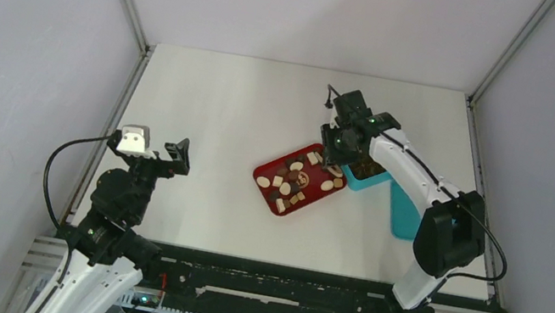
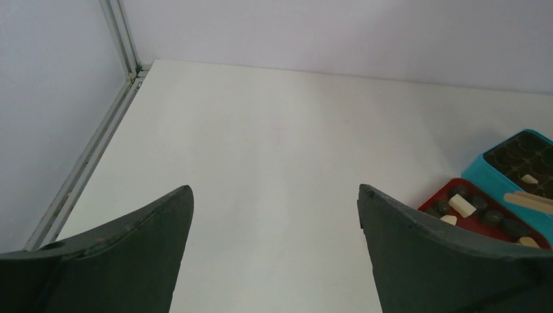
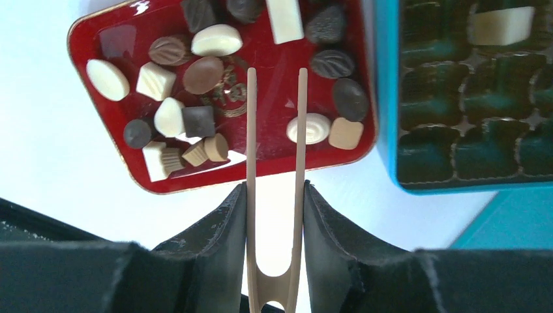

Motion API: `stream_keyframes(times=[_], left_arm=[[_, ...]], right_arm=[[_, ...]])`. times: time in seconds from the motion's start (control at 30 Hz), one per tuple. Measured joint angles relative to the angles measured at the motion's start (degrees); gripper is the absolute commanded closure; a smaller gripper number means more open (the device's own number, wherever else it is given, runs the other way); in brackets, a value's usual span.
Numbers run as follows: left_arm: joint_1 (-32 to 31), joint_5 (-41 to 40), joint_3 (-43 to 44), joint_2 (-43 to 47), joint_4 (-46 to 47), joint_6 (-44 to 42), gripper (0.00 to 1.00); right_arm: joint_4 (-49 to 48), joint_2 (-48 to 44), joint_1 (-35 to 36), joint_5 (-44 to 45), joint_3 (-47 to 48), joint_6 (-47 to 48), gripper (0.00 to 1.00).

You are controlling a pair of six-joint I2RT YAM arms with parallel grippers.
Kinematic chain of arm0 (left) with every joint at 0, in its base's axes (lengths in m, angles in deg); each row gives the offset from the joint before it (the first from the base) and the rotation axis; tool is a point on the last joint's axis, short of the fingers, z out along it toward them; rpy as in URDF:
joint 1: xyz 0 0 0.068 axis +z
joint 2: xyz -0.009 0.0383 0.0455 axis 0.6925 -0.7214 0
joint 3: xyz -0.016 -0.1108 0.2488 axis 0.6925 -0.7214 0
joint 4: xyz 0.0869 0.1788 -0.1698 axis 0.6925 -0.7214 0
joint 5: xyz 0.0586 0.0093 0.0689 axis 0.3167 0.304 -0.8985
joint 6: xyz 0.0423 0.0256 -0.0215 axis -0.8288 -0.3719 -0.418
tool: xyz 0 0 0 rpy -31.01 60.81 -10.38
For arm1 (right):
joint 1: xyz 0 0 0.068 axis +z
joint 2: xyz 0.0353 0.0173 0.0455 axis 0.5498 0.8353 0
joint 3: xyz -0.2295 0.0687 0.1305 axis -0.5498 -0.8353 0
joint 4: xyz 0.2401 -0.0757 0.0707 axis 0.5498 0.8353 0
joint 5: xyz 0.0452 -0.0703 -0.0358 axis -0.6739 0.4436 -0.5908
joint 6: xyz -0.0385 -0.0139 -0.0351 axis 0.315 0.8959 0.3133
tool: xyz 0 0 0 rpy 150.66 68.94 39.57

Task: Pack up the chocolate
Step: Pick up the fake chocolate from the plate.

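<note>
- Top view: my right tool [image 1: 336, 158] hangs over the far right end of the red tray [image 1: 260, 179], just beside the teal box [image 1: 363, 178]. The chocolate [image 1: 286, 187] lies loose across that tray, mid-worktop [image 1: 213, 111]. My left tool [image 1: 158, 153] is well apart, at the left side.
- Left wrist view: the left tool's jaws stand wide apart with nothing between them and only worktop below. At the right edge, the tongs [image 2: 528, 201] reach across over the tray and box.
- Right wrist view: my right tool is clamped on the tongs near their hinge.
  - The two arms are sprung apart and the tips are empty over the tray's middle. The tongs' long axis runs straight away from the tool. I cannot tell their height above the tray.
  - A pale oval piece [image 3: 310, 128] lies just beside the right arm, its long axis crosswise to the tongs. The other pieces lie at mixed headings.
  - In the box's grid insert [image 3: 469, 150], a cream block [image 3: 502, 25] sits in a far cell, long axis across the view. The other cells shown are empty.
- Judgement:
  - Packing is barely begun, and the step in hand is picking a piece from the tray.
  - The next move calls for shifting the tips to straddle one piece across its short side and squeezing gently. The piece then has to be carried to an empty cell.
</note>
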Motion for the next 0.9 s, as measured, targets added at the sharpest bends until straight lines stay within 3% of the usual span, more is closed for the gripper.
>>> stream_keyframes(times=[0.67, 0.9], left_arm=[[0.0, 0.1, 0.0, -0.4, -0.3, 0.0, 0.00], [0.1, 0.2, 0.0, -0.4, -0.4, 0.0, 0.00]], right_arm=[[-2.5, 10.1, 3.9, -2.4, 0.3, -1.5, 0.59], [-1.9, 10.9, 3.9, 1.9, 2.1, -1.9, 0.59]])
